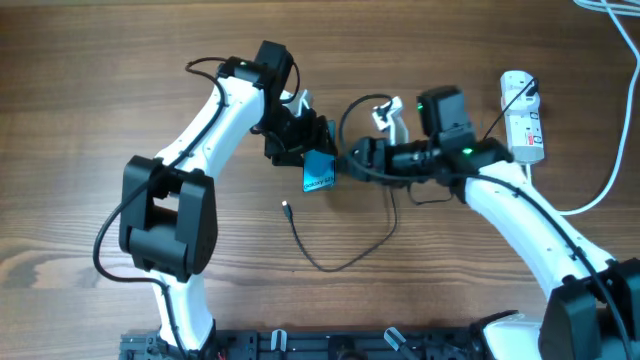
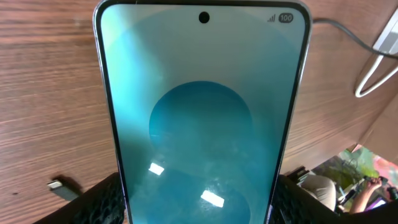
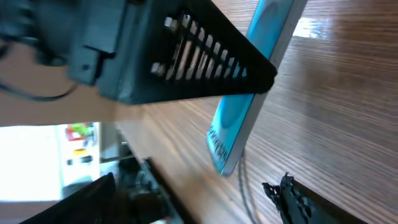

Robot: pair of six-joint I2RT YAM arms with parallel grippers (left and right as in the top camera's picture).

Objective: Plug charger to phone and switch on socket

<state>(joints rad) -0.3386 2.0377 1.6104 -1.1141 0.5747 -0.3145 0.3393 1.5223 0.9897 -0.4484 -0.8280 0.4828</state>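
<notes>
Count: one phone (image 2: 199, 124), one charger (image 1: 322, 264), one socket (image 1: 522, 118), two grippers.

Left gripper (image 1: 303, 148): fingers (image 2: 107, 200) clamped on the phone's two long edges, seen in the left wrist view. Phone sits mid-table, lifted and steeply tilted, cyan screen lit, small text at its lower end. Cannot tell whether that end touches the wooden table (image 1: 100, 100).

Right gripper (image 1: 353, 160): just right of the phone, facing it. Fingers (image 3: 297, 198) apart, nothing held between them.

Charger: thin black cable lying loose on the table, near side of the phone. Metallic tip (image 1: 285, 208) is free on the wood, not in the phone. Cable loops nearward, then back toward the right arm. Its other end cannot be traced.

Socket: white strip far right, well apart from the phone, with one thick white cord (image 1: 612, 165). Switch state too small to read.
</notes>
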